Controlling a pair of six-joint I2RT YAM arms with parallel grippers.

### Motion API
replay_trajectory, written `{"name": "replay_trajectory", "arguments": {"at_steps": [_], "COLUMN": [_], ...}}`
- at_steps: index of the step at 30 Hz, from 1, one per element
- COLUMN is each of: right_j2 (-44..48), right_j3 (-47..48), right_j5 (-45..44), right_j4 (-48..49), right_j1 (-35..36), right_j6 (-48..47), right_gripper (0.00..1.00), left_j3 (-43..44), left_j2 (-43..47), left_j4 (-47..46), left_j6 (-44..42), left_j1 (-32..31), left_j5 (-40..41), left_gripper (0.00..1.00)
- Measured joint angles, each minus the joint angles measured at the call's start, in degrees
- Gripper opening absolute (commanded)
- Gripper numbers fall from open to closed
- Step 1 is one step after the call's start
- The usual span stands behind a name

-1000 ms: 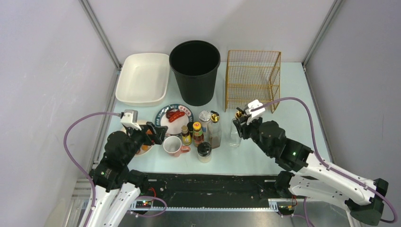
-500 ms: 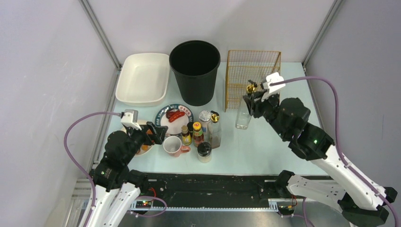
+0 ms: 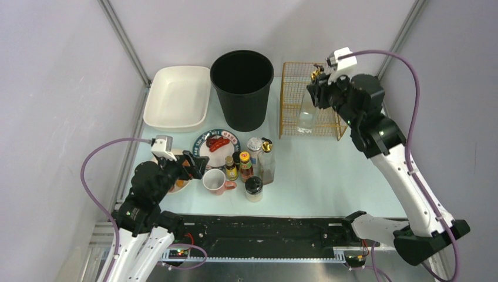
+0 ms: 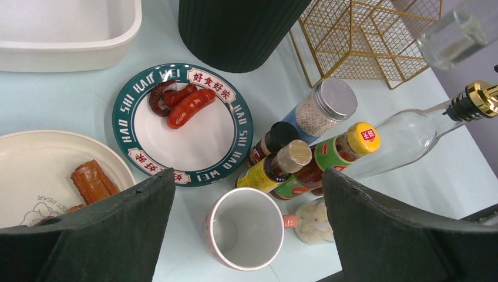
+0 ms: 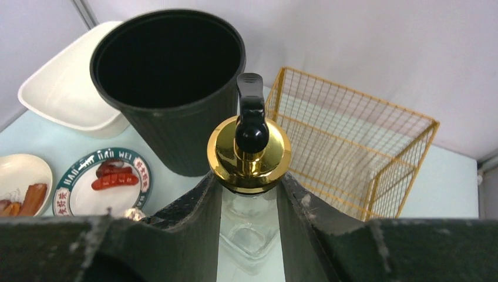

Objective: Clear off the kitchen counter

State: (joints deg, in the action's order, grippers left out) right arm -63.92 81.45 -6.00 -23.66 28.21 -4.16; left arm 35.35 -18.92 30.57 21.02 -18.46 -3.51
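Black fingers of the right gripper (image 5: 249, 194) clamped on the neck of a clear glass bottle (image 5: 249, 154) with a gold pump top, held up over the gold wire basket (image 3: 288, 100) at 1 o'clock on the pale mint kitchen counter (image 3: 335, 176). Then black bin (image 3: 242, 94) at 12, white tray (image 3: 176, 97) at 11. Over at 8 o'clock, left gripper (image 3: 194, 165) spread wide, nothing in it, hovering above a pink-handled mug (image 4: 245, 235). Sausage plate (image 4: 120, 129) at the mug's 11, sauce bottles (image 4: 329, 154) and spice jar (image 4: 320, 108) at its 1.
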Motion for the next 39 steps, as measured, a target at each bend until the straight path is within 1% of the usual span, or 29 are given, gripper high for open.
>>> {"name": "replay_trajectory", "arguments": {"at_steps": [7,17,20,30,37,39], "right_j2": [-10.47,-22.05,-25.62,-36.26,-41.94,-43.28], "right_j3": [10.29,16.48,19.21,34.51,39.71,39.98], "right_j5": [10.40,18.82,20.46,23.61,24.94,24.96], "right_j4": [3.48,10.71,12.44,14.86,16.37,16.61], "right_j1": [-6.34,-11.89,-13.09,-14.19,-15.08,-15.45], "right_j6": [-0.87,-1.88,-1.92,-2.99,-2.93,-2.93], "right_gripper": [0.00,0.00,0.00,0.00,0.00,0.00], "left_j3": [0.00,0.00,0.00,0.00,0.00,0.00], "left_j2": [-0.35,-0.33,-0.35,-1.60,-1.73,-1.70], "left_j4": [0.00,0.00,0.00,0.00,0.00,0.00], "left_j6": [-0.02,-0.02,-0.02,-0.02,-0.02,-0.02], "left_j1": [0.00,0.00,0.00,0.00,0.00,0.00], "left_j5": [-0.22,-0.24,-0.24,-0.37,-0.37,-0.35], "left_gripper": [0.98,0.98,0.98,0.98,0.98,0.98]}}
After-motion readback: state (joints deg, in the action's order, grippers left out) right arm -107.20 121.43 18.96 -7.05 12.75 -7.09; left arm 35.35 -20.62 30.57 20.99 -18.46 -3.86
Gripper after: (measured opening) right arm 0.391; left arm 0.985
